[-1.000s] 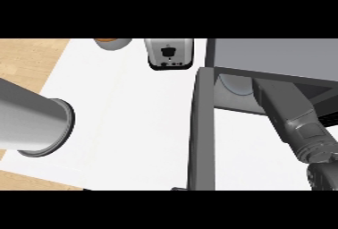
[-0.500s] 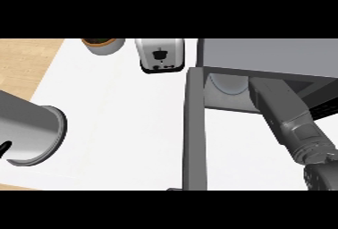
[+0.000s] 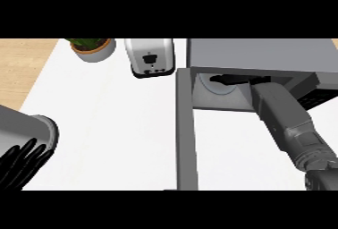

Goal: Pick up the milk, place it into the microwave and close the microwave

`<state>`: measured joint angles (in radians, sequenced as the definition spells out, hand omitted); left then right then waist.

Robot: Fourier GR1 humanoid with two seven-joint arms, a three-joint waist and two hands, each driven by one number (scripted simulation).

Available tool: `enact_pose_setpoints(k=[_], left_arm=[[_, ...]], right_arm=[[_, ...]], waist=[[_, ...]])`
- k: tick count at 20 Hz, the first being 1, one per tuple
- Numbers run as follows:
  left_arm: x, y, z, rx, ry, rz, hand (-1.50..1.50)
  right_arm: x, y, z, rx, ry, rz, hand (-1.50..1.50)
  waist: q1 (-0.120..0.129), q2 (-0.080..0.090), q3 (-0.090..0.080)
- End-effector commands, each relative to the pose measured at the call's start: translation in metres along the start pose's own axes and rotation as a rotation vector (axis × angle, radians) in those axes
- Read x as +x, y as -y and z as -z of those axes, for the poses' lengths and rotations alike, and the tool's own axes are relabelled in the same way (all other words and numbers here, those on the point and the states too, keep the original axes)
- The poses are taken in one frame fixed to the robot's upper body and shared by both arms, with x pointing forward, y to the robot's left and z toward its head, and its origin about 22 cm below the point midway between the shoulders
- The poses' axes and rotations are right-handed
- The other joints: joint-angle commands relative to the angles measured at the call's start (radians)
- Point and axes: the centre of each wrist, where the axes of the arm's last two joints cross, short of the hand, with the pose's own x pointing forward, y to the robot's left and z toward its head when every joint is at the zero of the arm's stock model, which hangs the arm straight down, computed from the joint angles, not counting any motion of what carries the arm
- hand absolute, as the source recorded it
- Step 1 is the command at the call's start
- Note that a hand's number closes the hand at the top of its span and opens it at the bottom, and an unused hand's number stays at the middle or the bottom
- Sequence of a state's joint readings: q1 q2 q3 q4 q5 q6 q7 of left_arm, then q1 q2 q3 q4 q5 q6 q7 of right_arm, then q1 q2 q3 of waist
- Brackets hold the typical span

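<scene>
The grey microwave [image 3: 260, 53] stands at the back right, and its open door [image 3: 185, 134] runs edge-on down the middle of the head view. My right forearm [image 3: 285, 117] stretches into the cavity. Only a dark part of the right hand [image 3: 232, 80] shows there, above the pale turntable [image 3: 219, 88]. I cannot see the milk or how that hand's fingers stand. My left hand [image 3: 23, 163] rests at the lower left edge, fingers straight and nothing in it.
A white toaster [image 3: 150, 56] stands just left of the microwave at the back. A potted plant [image 3: 92, 48] stands further left. The white counter [image 3: 112, 125] ends at a wooden floor [image 3: 19, 67] on the left.
The view has tilted, so the toaster, plant and microwave sit lower in the picture. My right forearm is drawing back out of the microwave. The left hand now shows at the lower left.
</scene>
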<state>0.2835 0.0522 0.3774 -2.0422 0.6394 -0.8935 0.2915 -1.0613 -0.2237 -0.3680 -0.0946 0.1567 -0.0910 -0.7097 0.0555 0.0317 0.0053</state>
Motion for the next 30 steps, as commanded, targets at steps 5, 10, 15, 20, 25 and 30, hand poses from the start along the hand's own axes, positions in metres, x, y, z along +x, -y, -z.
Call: enact_pose_setpoints(k=[5, 10, 15, 20, 25, 30], left_arm=[[-0.017, 0.017, 0.017, -0.116, -0.080, 0.027, -1.50], [-0.029, 0.012, 0.046, -0.109, -0.100, 0.062, -1.50], [-0.039, 0.029, 0.051, -0.151, -0.109, 0.061, 1.50], [-0.050, 0.030, 0.063, -0.162, -0.106, 0.109, 1.50], [-0.074, 0.031, 0.085, -0.179, -0.163, 0.142, 1.50], [-0.072, 0.049, 0.121, -0.269, -0.165, 0.230, 1.50]], right_arm=[[-0.036, -0.014, -0.037, 0.097, -0.006, 0.286, -1.50], [-0.066, -0.044, -0.081, 0.130, -0.023, 0.362, -1.50], [-0.099, -0.047, -0.137, 0.132, -0.120, 0.301, -1.50], [-0.116, -0.023, -0.174, 0.112, -0.147, 0.248, -1.50], [-0.130, 0.004, -0.227, 0.027, -0.121, 0.242, -1.50], [-0.134, 0.055, -0.286, -0.004, -0.124, 0.227, -1.50]], waist=[[-0.048, -0.031, -0.005], [-0.091, -0.044, -0.007], [-0.101, -0.050, -0.008], [-0.121, -0.057, -0.010], [-0.127, -0.050, -0.011], [-0.133, -0.048, -0.010]])
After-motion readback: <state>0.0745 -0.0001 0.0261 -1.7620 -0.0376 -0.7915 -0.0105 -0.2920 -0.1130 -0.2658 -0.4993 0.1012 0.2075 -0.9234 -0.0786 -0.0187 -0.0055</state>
